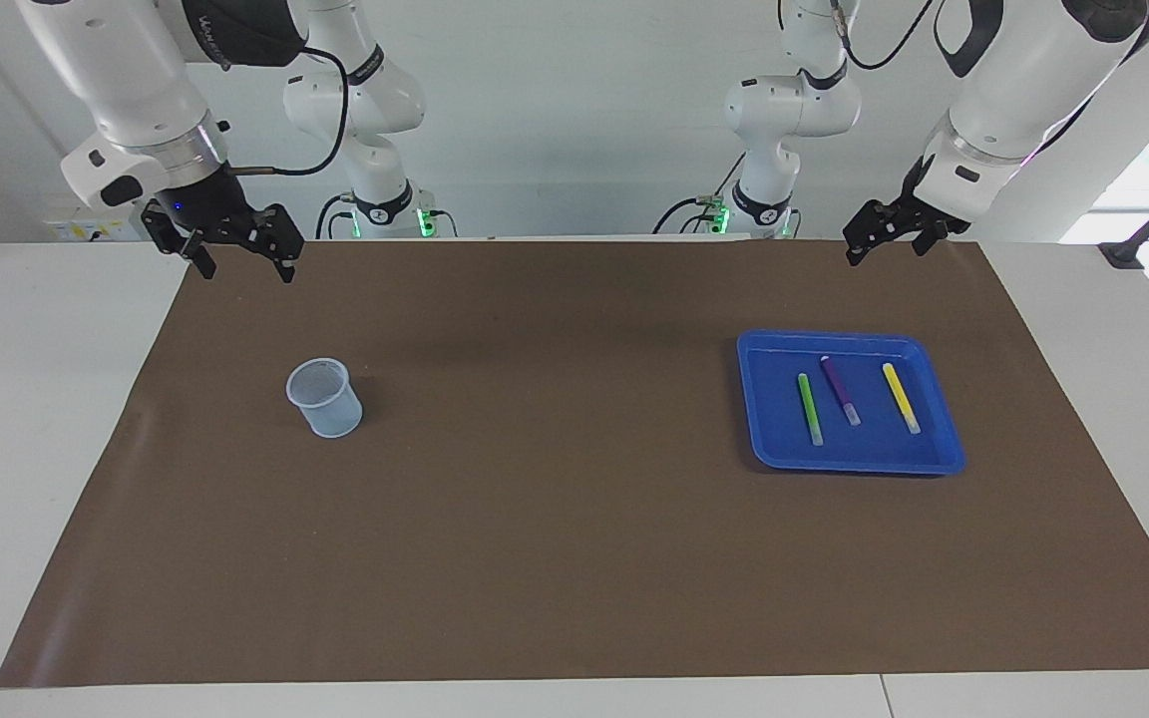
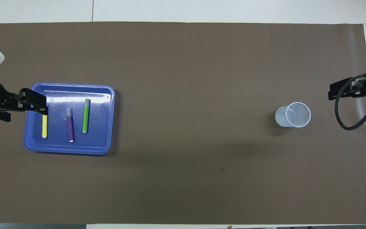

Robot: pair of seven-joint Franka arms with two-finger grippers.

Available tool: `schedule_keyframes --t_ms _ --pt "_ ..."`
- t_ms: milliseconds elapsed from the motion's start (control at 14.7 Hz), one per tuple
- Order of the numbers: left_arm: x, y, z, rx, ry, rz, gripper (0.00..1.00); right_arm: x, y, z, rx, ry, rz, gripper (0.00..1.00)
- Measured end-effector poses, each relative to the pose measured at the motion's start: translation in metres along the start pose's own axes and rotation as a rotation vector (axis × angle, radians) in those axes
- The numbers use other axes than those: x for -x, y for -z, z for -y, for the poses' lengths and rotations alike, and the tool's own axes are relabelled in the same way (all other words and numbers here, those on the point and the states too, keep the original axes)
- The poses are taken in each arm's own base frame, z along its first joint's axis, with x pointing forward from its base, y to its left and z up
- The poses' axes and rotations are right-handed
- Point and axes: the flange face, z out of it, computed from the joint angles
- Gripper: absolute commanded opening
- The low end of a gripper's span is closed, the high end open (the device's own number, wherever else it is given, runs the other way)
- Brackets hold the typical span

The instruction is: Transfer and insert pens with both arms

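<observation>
Brown paper mat [image 1: 574, 558] covers the table nearest the camera; on it, toward the left arm's end, a blue tray [image 1: 764, 439] holds three marker pens lying side by side and apart: green pen [image 1: 810, 409], purple pen [image 1: 841, 391] and yellow pen [image 1: 901, 397]. A pale mesh cup [image 1: 325, 397] stands upright toward the right arm's end, well apart from the tray.

Both grippers hang raised over the mat's edge by the robots, empty, fingers spread apart: the left gripper [image 1: 891, 235] up near the tray's end, the right gripper [image 1: 235, 254] up near the cup's end.

No pen is lifted yet. A good first pick would likely have the left gripper descend squarely across one pen's barrel, fingers straddling it mid-length, clear of its neighbours and the tray rim.

Lettering on the right arm's dark upper band cannot be read.
</observation>
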Motion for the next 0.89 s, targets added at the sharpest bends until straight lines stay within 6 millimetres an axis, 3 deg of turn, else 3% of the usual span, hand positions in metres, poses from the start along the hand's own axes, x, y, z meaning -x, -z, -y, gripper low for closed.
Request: schedule_keyframes --t_ms 682,887 --pt "-0.003 -0.005 0.001 0.011 0.001 -0.018 1.00 0.000 0.000 0.000 0.000 0.000 0.000 1.00" --pt "-0.011 -0.029 0.026 0.019 -0.025 -0.037 1.00 0.000 0.000 0.000 0.000 0.000 0.000 1.00"
